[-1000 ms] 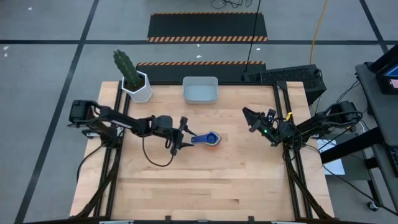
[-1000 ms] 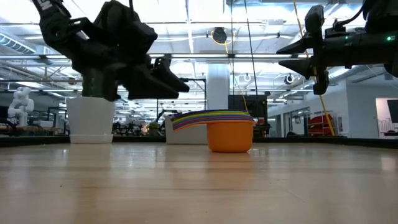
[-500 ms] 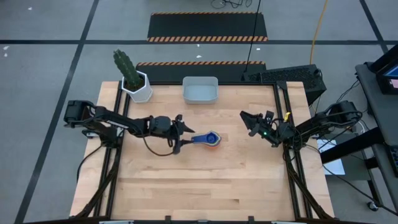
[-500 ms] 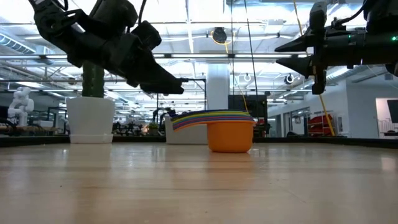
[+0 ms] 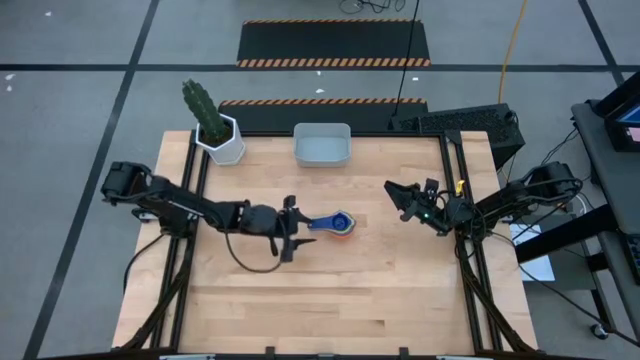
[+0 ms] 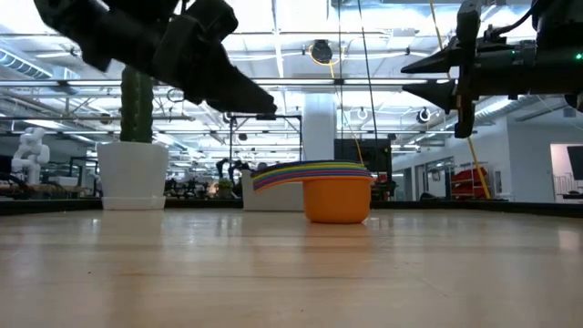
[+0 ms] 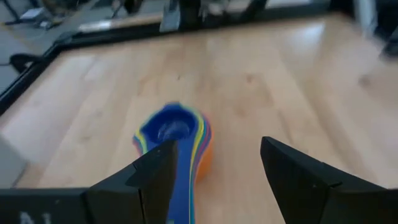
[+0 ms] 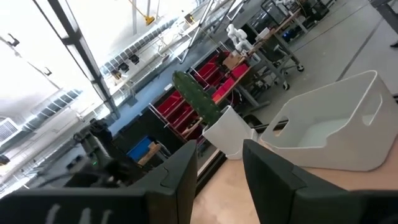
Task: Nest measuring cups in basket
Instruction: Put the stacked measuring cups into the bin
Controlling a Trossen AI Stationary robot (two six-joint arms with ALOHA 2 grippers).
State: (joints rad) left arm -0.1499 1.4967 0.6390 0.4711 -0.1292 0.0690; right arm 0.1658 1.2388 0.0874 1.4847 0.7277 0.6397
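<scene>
The measuring cups (image 5: 338,224) stand nested in one stack on the table's middle, orange outermost (image 6: 338,200) and dark blue innermost (image 7: 169,129). The stack rests on its orange bottom, with the handles (image 5: 320,223) pointing toward the left arm. My left gripper (image 5: 294,229) hovers open just left of the handles and above them (image 6: 262,106). In the left wrist view (image 7: 216,148) the blue handle runs beside one finger. The basket (image 5: 322,146) stands at the far edge. My right gripper (image 5: 396,196) is open in the air on the right (image 6: 417,78), holding nothing.
A white hexagonal pot with a cactus (image 5: 222,138) stands at the far left corner, left of the basket. In the right wrist view the basket (image 8: 336,134) and the pot (image 8: 227,134) show ahead of the right gripper. Bare wood lies along the near half of the table (image 5: 330,300).
My left gripper has risen, swung a little toward the table's near edge and rolled about its own axis, staying open. The stack of cups has not moved.
</scene>
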